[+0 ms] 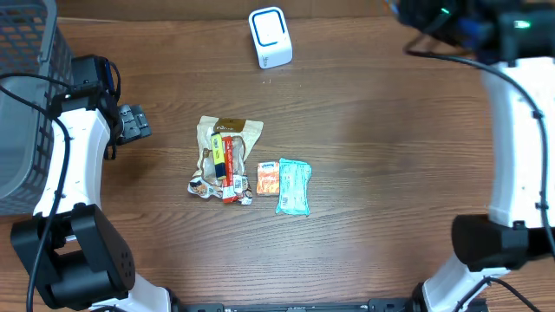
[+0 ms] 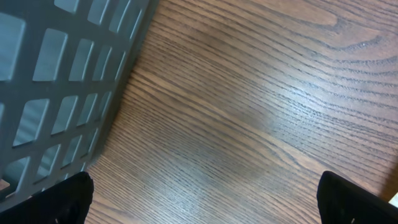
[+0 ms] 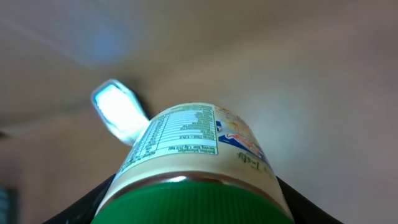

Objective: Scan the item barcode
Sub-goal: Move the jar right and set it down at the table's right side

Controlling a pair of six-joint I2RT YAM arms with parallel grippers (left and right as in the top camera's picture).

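The right claw (image 3: 193,208) is clamped on a bottle (image 3: 193,155), a dark finger (image 3: 78,205) on either side of it just below the green cap. In the right wrist view the cap sits nearest the lens and the bottle's long axis runs straight away from it, so the cream body narrows into the distance. A nutrition panel faces the upper left of that view and a blue and red print the right. Beyond it lies a bright, blurred white shape (image 3: 118,112); I cannot tell what it is.

From above, the right arm is raised over the far right corner of the bench (image 1: 390,173), its claw (image 1: 421,22) dark and blurred, and the bottle itself cannot be made out there.

The bench is brown wood with a strong grain. A white scanner (image 1: 270,36) stands at the far edge, near the middle. Around the centre lie a tan pouch (image 1: 227,137), an orange packet (image 1: 268,178) and a teal packet (image 1: 293,186), side by side. A grey mesh basket (image 1: 26,87) stands at the far left. The left claw (image 1: 134,121) hangs beside it, fingers wide apart over bare wood.
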